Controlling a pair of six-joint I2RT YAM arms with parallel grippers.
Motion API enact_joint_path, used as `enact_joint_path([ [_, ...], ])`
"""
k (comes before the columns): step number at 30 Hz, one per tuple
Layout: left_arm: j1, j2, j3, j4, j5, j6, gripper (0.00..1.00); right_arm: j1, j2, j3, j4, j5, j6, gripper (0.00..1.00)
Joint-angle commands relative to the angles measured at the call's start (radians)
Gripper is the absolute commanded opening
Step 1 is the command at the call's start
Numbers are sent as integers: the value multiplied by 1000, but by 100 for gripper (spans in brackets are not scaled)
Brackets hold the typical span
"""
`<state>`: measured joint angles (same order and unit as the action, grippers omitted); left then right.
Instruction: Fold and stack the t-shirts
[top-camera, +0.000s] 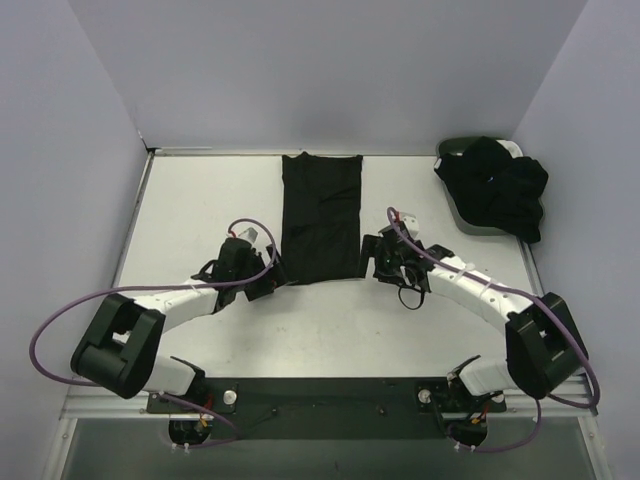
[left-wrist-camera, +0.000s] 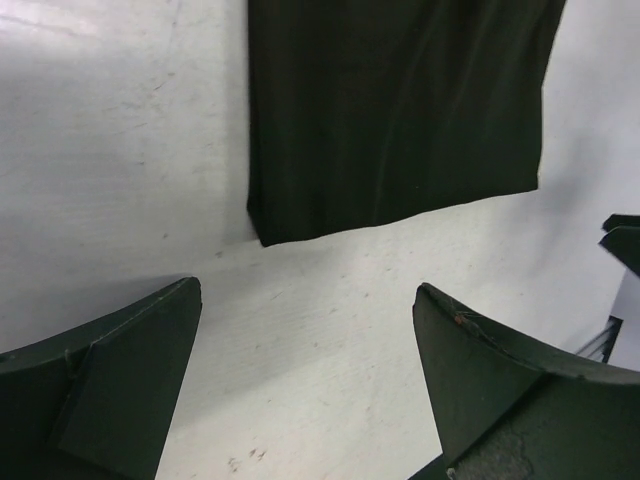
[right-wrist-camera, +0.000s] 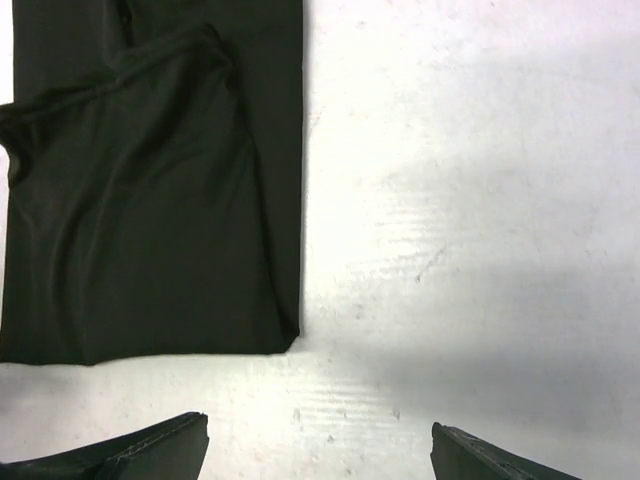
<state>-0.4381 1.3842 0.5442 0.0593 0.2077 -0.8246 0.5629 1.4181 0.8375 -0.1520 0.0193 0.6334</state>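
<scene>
A black t-shirt (top-camera: 320, 215) lies folded into a long narrow strip in the middle of the table. My left gripper (top-camera: 268, 280) sits just off its near left corner and my right gripper (top-camera: 372, 262) just off its near right corner. In the left wrist view the t-shirt's near edge (left-wrist-camera: 395, 110) lies ahead of my open left gripper (left-wrist-camera: 308, 300), with only bare table between the fingers. The right wrist view shows the t-shirt's near right corner (right-wrist-camera: 150, 200) ahead and left of my open right gripper (right-wrist-camera: 320, 430), which holds nothing. More black t-shirts (top-camera: 500, 195) are piled at the back right.
The pile of black cloth spills over a dark oval basket (top-camera: 455, 148) in the back right corner. Walls close the table on the left, back and right. The arm bases (top-camera: 320, 400) stand along the near edge.
</scene>
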Motion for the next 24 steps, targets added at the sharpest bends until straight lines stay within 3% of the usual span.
enact_joint_path([
  [1,-7,64,-33,148,45,-24,97,0,-113,-81,51,1,46,94],
  [10,-10,150,-44,171,32,-57,97,26,-166,-143,51,41,83,93],
  [16,-10,196,-47,182,-7,-76,88,41,-157,-163,74,41,98,92],
  [24,-10,257,-10,142,-37,-87,59,46,-169,-179,74,45,101,93],
])
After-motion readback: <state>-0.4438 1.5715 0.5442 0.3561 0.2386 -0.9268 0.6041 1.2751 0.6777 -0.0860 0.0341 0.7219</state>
